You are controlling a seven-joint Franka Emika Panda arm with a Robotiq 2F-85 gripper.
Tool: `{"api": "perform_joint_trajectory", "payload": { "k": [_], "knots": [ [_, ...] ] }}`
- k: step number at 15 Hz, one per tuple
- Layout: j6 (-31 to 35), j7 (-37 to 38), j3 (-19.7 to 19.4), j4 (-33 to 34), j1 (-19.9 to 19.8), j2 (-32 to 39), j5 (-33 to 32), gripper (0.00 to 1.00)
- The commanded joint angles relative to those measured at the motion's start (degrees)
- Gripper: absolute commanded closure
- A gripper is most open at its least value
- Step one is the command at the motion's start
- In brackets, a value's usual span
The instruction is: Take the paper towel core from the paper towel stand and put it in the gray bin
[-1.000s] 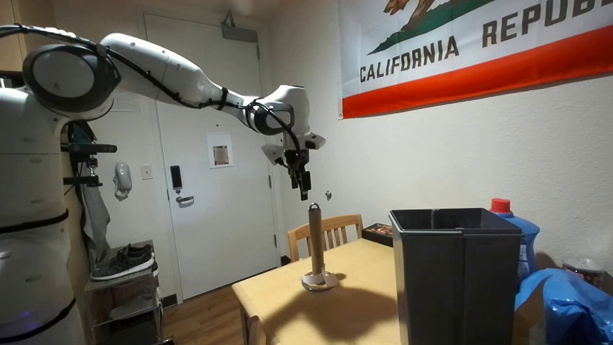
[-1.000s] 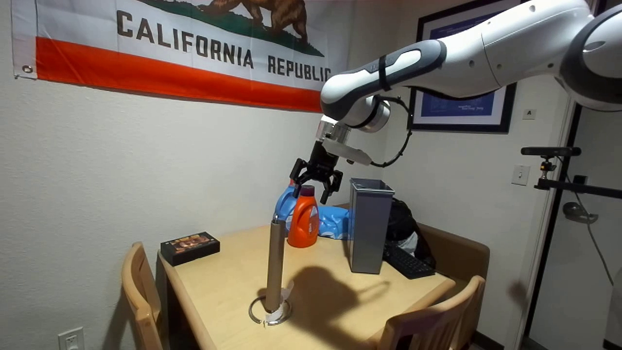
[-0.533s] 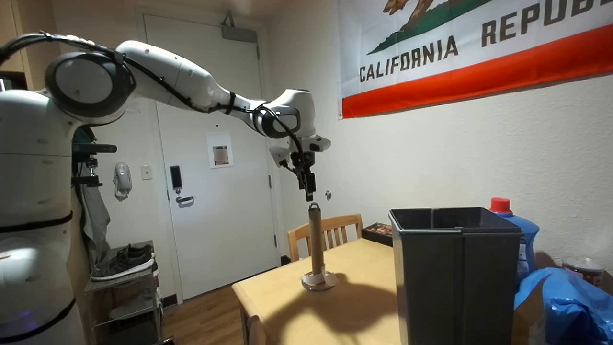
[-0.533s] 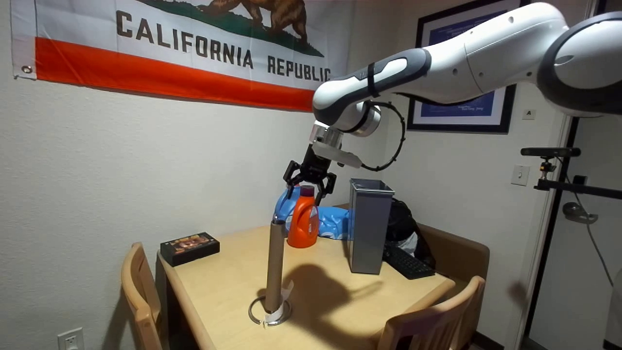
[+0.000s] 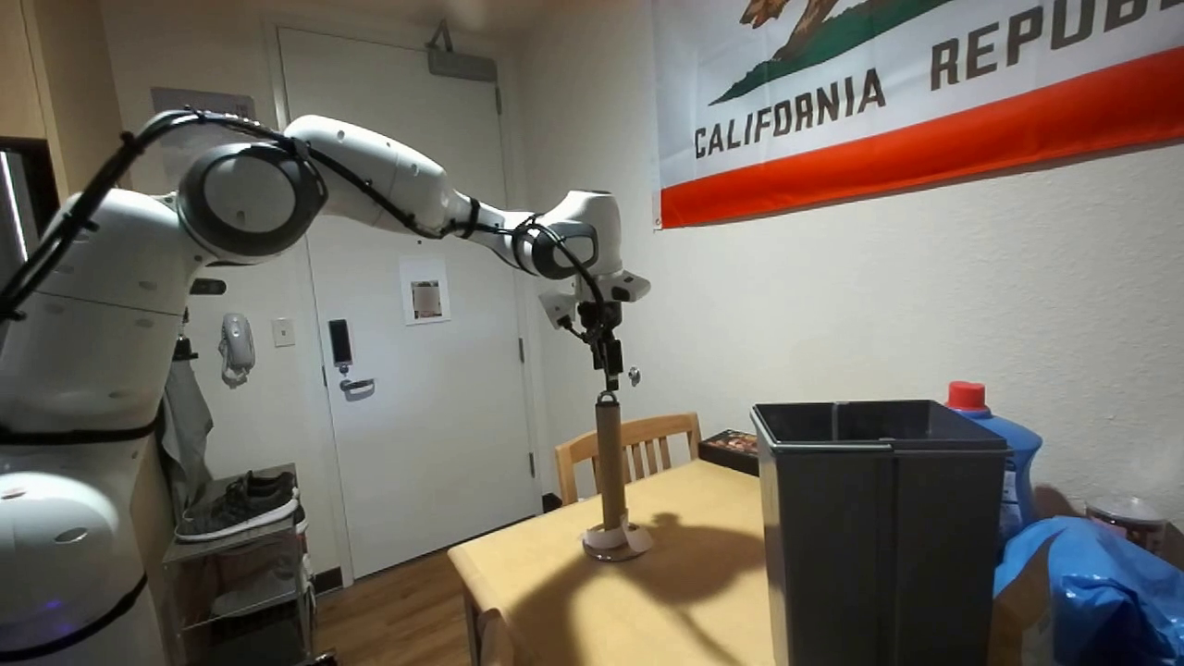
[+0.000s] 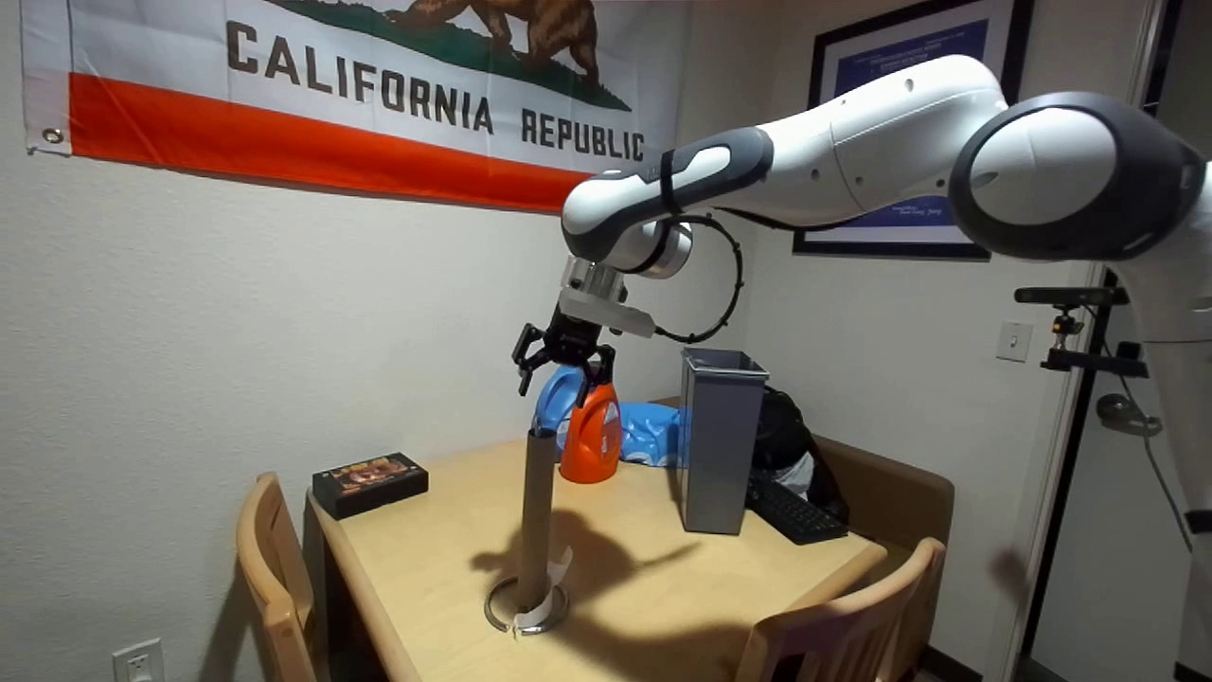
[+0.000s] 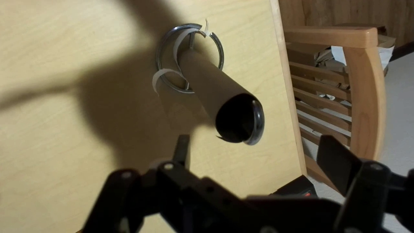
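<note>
The paper towel core is a brown-grey tube standing upright on the paper towel stand; the core also shows in an exterior view. In the wrist view the core has its open top towards me, with the stand's metal loop at its mouth and torn white paper at its foot. My gripper is open and empty, its fingers wide apart. In an exterior view the gripper hangs just above the core's top, not touching it. The gray bin stands on the table, also in an exterior view.
An orange bottle, a blue bottle and a blue bag stand near the bin. A black box lies at the table's edge. Wooden chairs stand around it. A keyboard lies beside the bin.
The gripper has moved down and across towards the core's top, staying open. The arm has stretched forward with it. The core, stand and bin have not moved.
</note>
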Motion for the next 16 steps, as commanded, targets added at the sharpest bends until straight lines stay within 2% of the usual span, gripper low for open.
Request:
{"api": "perform_joint_trajectory", "payload": {
  "k": [1, 8, 16],
  "knots": [
    [-2.8, 5.0, -0.2, 6.4, 0.8, 4.8, -2.7, 0.0],
    [-4.9, 12.4, -1.5, 11.1, 1.7, 10.5, -6.7, 0.0],
    [-8.4, 13.3, -1.7, 14.1, 3.0, 13.3, -10.3, 0.0]
  ]
}}
